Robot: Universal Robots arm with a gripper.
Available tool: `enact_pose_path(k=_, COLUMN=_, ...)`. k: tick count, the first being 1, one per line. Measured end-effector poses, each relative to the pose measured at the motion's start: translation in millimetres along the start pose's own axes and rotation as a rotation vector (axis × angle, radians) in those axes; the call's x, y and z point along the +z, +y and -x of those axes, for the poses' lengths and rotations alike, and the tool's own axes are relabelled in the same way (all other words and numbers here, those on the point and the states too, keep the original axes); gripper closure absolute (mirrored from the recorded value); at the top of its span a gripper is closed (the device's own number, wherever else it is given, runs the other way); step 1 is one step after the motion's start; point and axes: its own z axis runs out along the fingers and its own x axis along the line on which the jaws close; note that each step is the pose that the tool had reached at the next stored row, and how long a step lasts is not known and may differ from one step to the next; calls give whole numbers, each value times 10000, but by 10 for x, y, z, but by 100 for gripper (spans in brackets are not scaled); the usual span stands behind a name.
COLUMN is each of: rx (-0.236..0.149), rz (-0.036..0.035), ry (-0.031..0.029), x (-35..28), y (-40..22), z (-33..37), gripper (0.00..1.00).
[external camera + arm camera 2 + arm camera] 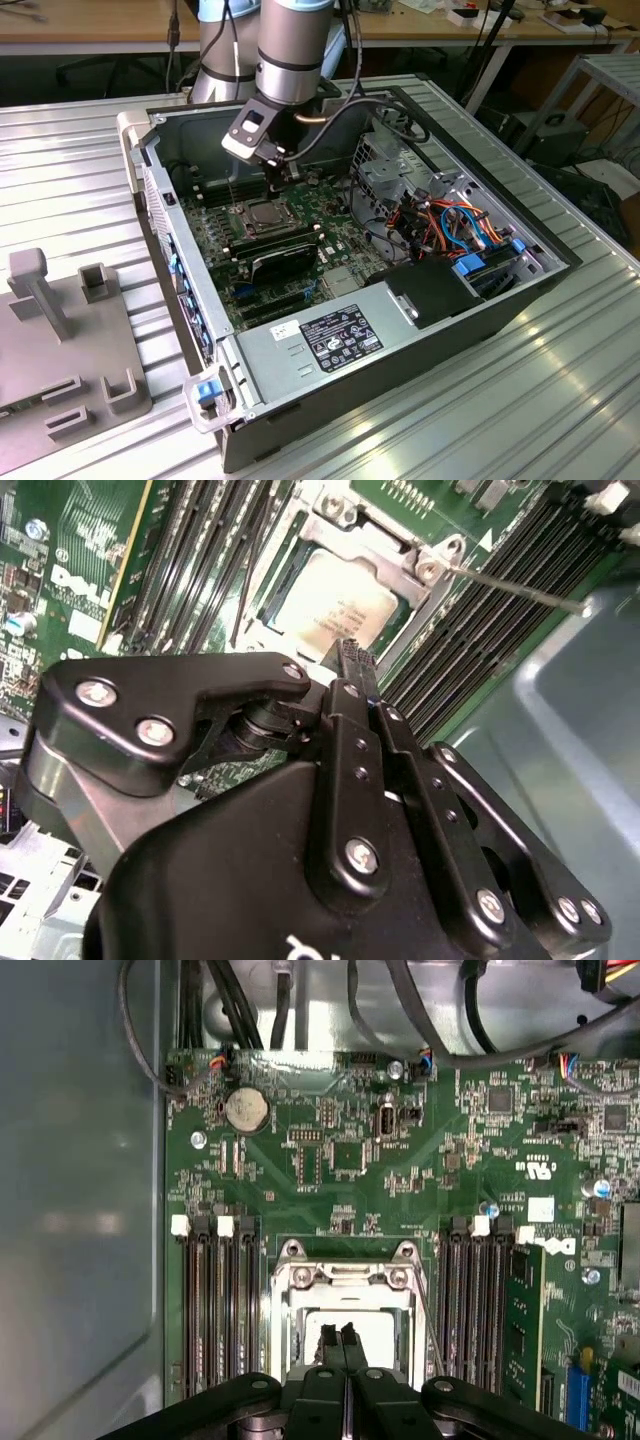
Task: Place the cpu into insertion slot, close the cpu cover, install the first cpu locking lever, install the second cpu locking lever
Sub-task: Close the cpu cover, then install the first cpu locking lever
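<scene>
The cpu (pixel 335 600) lies flat in the insertion slot (pixel 262 216), its silvery-tan face showing through the window of the cpu cover (pixel 345 1275). The cover (pixel 365 538) lies down over the socket. My gripper (pixel 340 1335) hangs just above the chip with its black fingers pressed together and nothing between them; it also appears in the second wrist view (pixel 352 652) and the exterior view (pixel 277 188). One thin wire locking lever (pixel 520 585) sticks out free from the socket's corner, and stands upright in the exterior view (pixel 232 190). A second thin lever (pixel 240 610) runs along the opposite side.
Long black memory slots (pixel 215 1310) flank the socket on both sides. A black card (pixel 285 262) and the power supply (pixel 330 335) sit toward the case's front. Coloured cables (pixel 450 220) fill the exterior view's right. A grey fixture (pixel 60 330) rests on the table outside the case.
</scene>
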Motion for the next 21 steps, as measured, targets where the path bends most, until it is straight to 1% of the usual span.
enact_pose_path(k=1, rx=0, rz=0, ry=0, x=0, y=-9, z=0, gripper=89)
enact_pose_path(k=14, rx=-3, rz=0, ry=2, x=0, y=-11, z=0, gripper=89)
enact_pose_path(k=17, rx=-3, rz=0, ry=8, x=-1, y=-40, z=0, gripper=89)
enact_pose_path(k=21, rx=-4, rz=-1, ry=8, x=-2, y=-153, z=-1, gripper=89)
